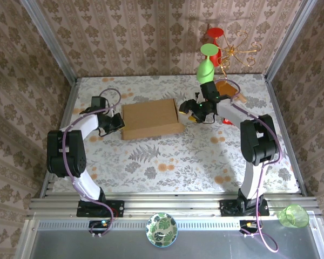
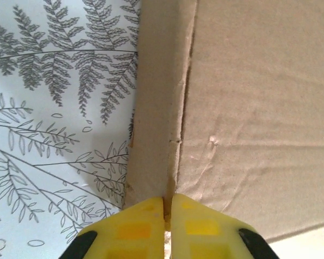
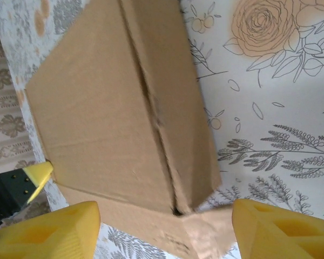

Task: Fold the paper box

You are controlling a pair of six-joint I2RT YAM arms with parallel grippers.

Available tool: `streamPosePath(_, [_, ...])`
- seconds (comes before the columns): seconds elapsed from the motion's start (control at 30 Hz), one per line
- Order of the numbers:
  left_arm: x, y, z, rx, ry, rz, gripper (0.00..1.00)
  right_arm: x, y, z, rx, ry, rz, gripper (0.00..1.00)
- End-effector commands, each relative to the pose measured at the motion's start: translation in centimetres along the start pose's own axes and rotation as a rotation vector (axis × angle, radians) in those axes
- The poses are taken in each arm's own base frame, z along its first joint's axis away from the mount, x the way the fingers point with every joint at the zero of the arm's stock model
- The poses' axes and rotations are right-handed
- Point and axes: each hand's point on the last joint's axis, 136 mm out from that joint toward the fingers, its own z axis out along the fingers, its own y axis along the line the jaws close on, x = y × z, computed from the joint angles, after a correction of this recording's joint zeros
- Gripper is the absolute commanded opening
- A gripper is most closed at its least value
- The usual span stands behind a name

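**Box nearly shut: tuck the right-hand end**

The box (image 1: 151, 118) lies flat on the desk (image 1: 167, 162), about midway between your two arms, and already has its shallow rectangular shape with the top panel down. You appear to be at the closing stage, finishing the ends rather than raising walls.

The left end effector (image 1: 117, 122) sits at the box's left end. In the left wrist view its fingers (image 2: 200, 226) are pressed together, right at the seam where the side wall meets the top panel. You cannot tell whether a thin cardboard edge is pinched between them.

The right end effector (image 1: 184, 111) is at the opposite end with its fingers (image 3: 281, 232) spread wide. The near corner of the box lies between them, touching neither. A loose flap (image 3: 202, 234) juts out from that corner, and a dark gap shows along the seam above it, so this end does not look seated.

The next move probably belongs to your right arm: bring the flap against the wall and press it into the gap. That calls for a push along the box's length, with the left end effector braced at the far end so the box does not slide across the desk. Go gently, because the corner already looks creased.
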Motion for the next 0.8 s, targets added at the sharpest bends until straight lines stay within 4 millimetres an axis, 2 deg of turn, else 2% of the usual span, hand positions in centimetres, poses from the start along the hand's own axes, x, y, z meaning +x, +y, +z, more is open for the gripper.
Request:
streamPosePath(0.0, [2.0, 0.4, 1.0, 0.042, 0.073, -0.005, 0.02, 0.4, -0.2, 1.0, -0.04, 0.068, -0.043, 0.68])
streamPosePath(0.17, [3.2, -0.4, 1.1, 0.121, 0.126, 0.009, 0.0, 0.7, -0.3, 2.6, -0.098, 0.109, -0.067, 0.69])
streamPosePath(0.33, [4.3, -0.1, 1.0, 0.141, 0.154, -0.005, 0.0, -0.1, -0.4, 2.8, -0.139, 0.094, -0.076, 0.72])
streamPosePath(0.57, [5.8, -2.4, 0.1, 0.276, 0.185, 0.05, 0.0, -0.4, -2.3, 1.1, -0.13, 0.096, -0.069, 0.76])
streamPosePath(0.77, [8.0, -2.6, 0.3, 0.292, 0.243, 0.059, 0.0, 0.2, -3.6, -0.6, -0.129, 0.111, -0.086, 0.78])
